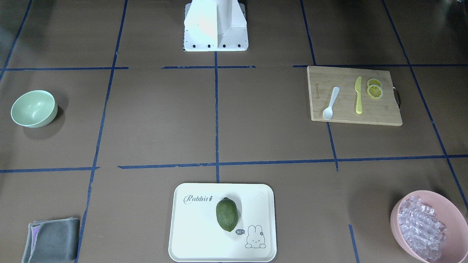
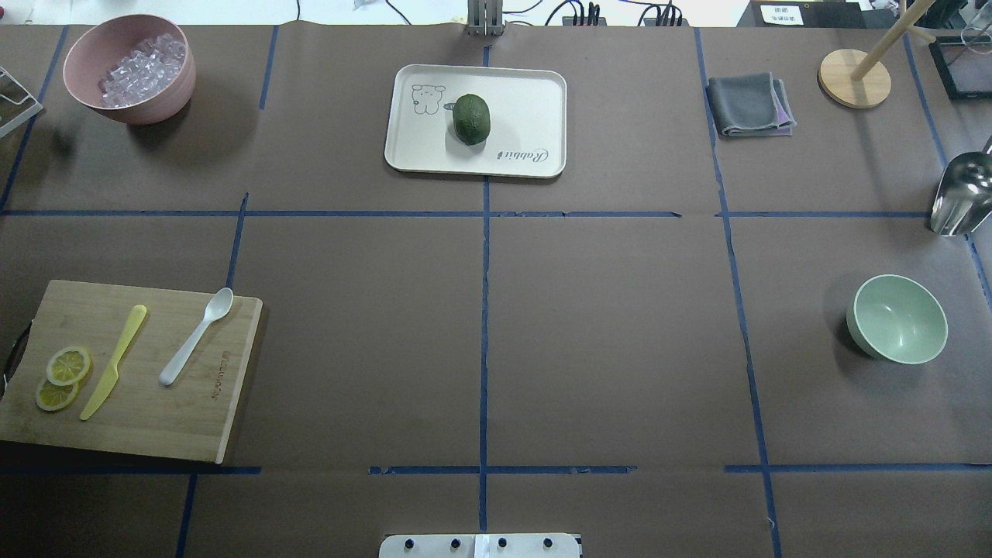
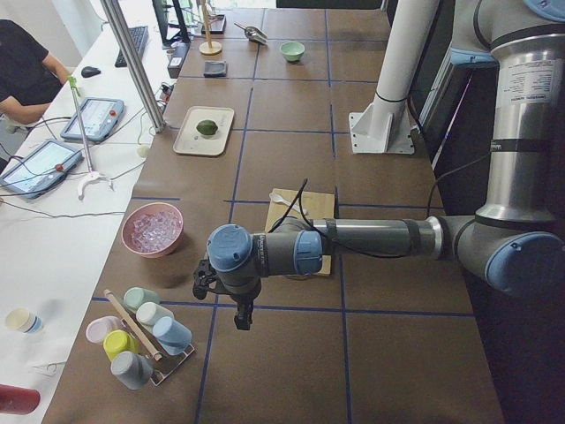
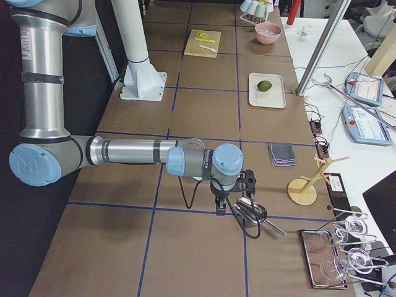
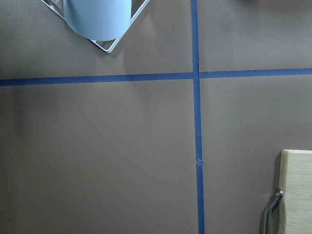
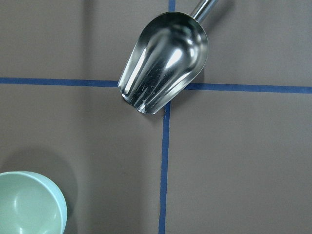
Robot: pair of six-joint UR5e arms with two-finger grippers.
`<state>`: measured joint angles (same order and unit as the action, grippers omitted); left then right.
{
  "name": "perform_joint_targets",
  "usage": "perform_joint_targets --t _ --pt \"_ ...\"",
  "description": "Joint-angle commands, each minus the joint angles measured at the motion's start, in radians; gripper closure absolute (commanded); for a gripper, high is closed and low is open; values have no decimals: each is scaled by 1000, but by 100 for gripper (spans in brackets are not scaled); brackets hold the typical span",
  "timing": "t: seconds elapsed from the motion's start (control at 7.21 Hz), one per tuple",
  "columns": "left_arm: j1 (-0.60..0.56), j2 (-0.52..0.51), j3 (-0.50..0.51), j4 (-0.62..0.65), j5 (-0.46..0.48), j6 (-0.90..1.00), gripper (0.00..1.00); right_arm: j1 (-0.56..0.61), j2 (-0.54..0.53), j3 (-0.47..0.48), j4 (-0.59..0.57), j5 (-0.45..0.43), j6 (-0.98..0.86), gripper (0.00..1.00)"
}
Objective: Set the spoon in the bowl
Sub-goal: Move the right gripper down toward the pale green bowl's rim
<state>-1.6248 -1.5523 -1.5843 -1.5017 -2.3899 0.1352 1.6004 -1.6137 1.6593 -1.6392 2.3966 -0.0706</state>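
Note:
The white spoon [image 2: 196,336] lies on the wooden cutting board [image 2: 155,422] at the table's left, head pointing away from the robot; it also shows in the front-facing view [image 1: 331,103]. The mint-green bowl [image 2: 899,318] stands empty at the far right, with its rim in the right wrist view [image 6: 27,202]. My left gripper [image 3: 240,314] hangs past the board's end near a cup rack. My right gripper [image 4: 219,207] hangs beside a metal scoop. Both show only in the side views, so I cannot tell whether they are open or shut.
A yellow knife [image 2: 114,361] and lemon slices [image 2: 62,377] share the board. A pink bowl [image 2: 155,101] of clear cubes, a white tray [image 2: 527,93] with a green fruit [image 2: 471,118], a grey cloth [image 2: 749,105], a wooden stand [image 2: 854,77] and the scoop [image 2: 961,194] line the far side.

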Motion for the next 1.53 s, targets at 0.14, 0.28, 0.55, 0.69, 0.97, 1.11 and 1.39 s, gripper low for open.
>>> perform_joint_targets --t 0.14,0.28,0.55,0.69,0.97,1.11,1.39 --pt "-1 0 -2 0 -2 -2 0 -3 3 2 1 0 2 0" --pt "0 0 -3 -2 -2 -2 0 -3 3 2 1 0 2 0" --pt "0 -3 -5 -2 -2 -6 0 -3 15 2 2 0 3 0" --pt "0 -8 -3 -2 -2 -5 0 -5 18 7 1 0 2 0" --pt "0 -14 -6 -2 -3 -9 0 -19 75 22 -4 -8 11 0" --pt "2 -15 -8 -3 -3 -5 0 -22 61 22 4 -4 14 0" --pt "11 -28 9 -2 -11 -34 0 -22 60 19 2 -2 12 0"
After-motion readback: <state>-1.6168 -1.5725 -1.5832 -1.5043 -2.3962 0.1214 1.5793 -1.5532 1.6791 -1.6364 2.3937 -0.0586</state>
